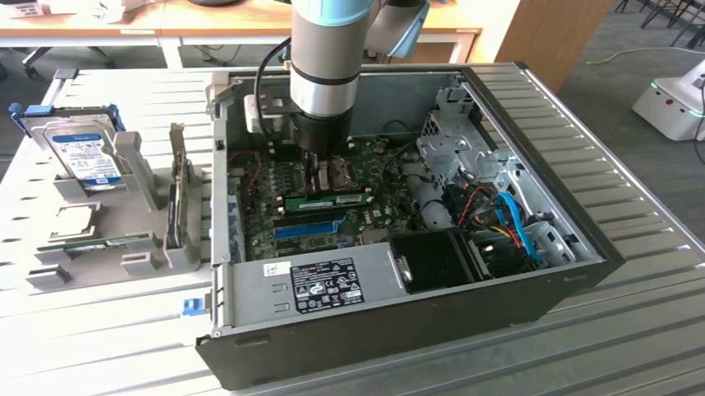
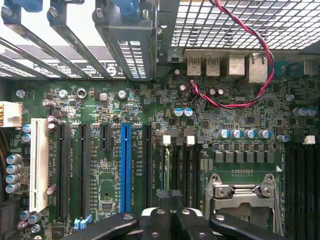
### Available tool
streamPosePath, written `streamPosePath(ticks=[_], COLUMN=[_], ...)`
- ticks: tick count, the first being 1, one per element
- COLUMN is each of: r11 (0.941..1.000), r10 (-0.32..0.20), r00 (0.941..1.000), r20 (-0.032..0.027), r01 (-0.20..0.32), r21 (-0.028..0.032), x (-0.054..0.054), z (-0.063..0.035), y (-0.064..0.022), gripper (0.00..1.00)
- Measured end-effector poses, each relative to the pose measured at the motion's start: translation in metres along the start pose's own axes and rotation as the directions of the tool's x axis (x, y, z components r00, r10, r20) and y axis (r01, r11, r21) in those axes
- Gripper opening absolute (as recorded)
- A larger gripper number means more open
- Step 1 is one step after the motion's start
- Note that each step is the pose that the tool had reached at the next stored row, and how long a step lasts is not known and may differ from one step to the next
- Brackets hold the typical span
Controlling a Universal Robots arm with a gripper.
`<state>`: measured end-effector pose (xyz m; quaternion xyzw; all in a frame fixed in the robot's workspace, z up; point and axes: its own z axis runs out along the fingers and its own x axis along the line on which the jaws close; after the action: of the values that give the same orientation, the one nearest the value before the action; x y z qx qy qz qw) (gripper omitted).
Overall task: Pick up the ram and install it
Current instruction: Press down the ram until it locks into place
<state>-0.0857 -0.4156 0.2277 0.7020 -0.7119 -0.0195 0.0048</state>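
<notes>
Fingers [image 1: 319, 167] closed, down over ram [image 1: 327, 201]

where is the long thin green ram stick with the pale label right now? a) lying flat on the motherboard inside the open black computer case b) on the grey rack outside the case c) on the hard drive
a: the long thin green ram stick lies on the green motherboard inside the open black computer case, just below the gripper.

Lab or workshop: open PC case [image 1: 441, 272] on slatted metal table [image 1: 617, 330], wooden desks [image 1: 144, 29] behind.
</notes>
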Motion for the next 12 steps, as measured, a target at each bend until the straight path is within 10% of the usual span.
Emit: streamPosePath(ticks=[12], r11=[1.0], r10=[0.0], r00=[1.0], r20=[-0.0001], r01=[0.0], r21=[-0.0001], x=[0.0], z=[0.0004], y=[0.0], gripper=[0.11])
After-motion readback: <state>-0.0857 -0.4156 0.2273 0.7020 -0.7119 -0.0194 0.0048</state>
